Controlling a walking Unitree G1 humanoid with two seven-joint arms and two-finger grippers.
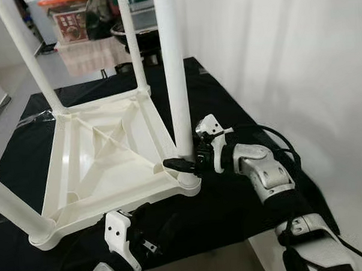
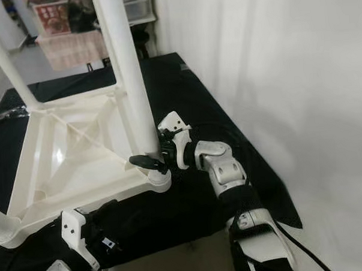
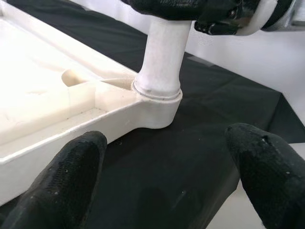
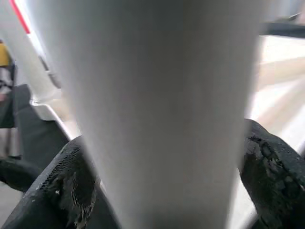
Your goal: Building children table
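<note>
We see the white tabletop (image 1: 104,157) lying upside down on a desk (image 1: 228,109) draped in black cloth, legs pointing up. The near-right leg (image 1: 173,76) stands in its corner socket (image 1: 186,183), and our right tool (image 1: 183,163) is open round it just above the socket; in the right wrist view the leg sits between both black fingers (image 4: 71,186), blurred by closeness. Our left tool (image 3: 167,176) hovers at the desk's near edge, just beside the tabletop rim, fingers spread wide with nothing between them (its tips are hard to make out in the head views). The tops of the legs are cut off.
</note>
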